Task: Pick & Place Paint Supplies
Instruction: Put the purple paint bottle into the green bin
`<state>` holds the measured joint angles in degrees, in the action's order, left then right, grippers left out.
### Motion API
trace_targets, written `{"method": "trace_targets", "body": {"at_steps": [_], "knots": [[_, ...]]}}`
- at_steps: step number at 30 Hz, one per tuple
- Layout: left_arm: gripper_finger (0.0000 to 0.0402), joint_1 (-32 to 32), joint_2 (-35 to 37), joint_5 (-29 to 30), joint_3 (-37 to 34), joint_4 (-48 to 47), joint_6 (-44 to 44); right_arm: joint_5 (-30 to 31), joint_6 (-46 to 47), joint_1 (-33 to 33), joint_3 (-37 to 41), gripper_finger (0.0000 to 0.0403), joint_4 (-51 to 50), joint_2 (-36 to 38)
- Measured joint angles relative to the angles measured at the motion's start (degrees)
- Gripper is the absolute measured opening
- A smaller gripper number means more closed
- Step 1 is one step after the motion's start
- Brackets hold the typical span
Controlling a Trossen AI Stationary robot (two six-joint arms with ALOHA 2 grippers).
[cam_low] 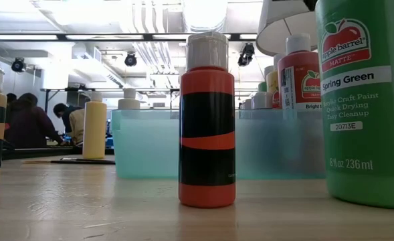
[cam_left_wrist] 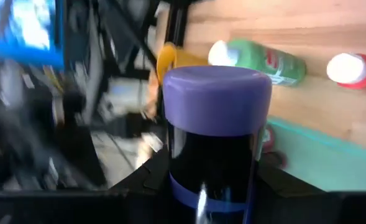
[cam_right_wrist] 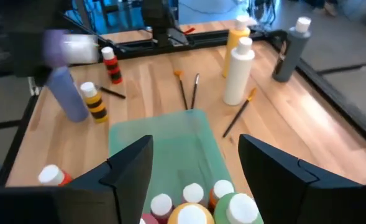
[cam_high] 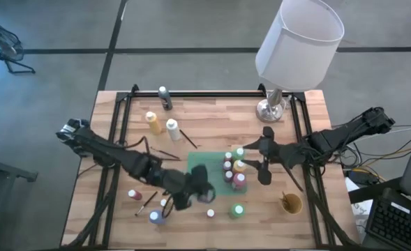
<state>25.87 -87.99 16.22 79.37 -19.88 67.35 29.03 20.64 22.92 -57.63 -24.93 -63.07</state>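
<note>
Left wrist view shows the left gripper [cam_left_wrist: 214,186] pinching a purple bottle [cam_left_wrist: 215,124] between its fingers, so the step in hand is, I judge, carrying one more bottle toward the green mat [cam_high: 215,183]. In the high view the left arm reaches across the table with its gripper [cam_high: 199,183] at the mat's edge. The next move calls for lowering the bottle upright onto bare mat — clear of the cluster of bottles [cam_high: 234,169] standing there. The right gripper [cam_high: 264,167] hovers over that cluster, fingers spread and holding nothing.
</note>
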Motion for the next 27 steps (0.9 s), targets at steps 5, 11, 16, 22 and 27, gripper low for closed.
{"method": "trace_targets", "body": {"at_steps": [5,11,16,22,27], "knots": [[0.0126,3.52,-2.15,1.45,-0.02,2.35,14.57,-7.08,1.95,-3.66,0.04,0.0242,2.02,-0.38],[0.0126,5.74,-5.21,11.15,-0.02,7.29,28.86,-17.51,1.67,-5.08,0.11,0.0241,8.02,-1.62],[0.0126,5.85,-8.32,22.29,0.0,12.99,38.97,-19.69,1.42,-5.11,0.11,0.0222,9.31,-1.6],[0.0126,5.69,-12.26,28.42,0.0,17.4,49.55,-22.96,1.29,-6.11,0.11,0.0217,9.71,-1.55],[0.0126,5.49,-14.78,32.92,0.11,23.61,58.02,-24.04,4.93,-7.2,0.13,0.0233,10.5,-1.55]]}}
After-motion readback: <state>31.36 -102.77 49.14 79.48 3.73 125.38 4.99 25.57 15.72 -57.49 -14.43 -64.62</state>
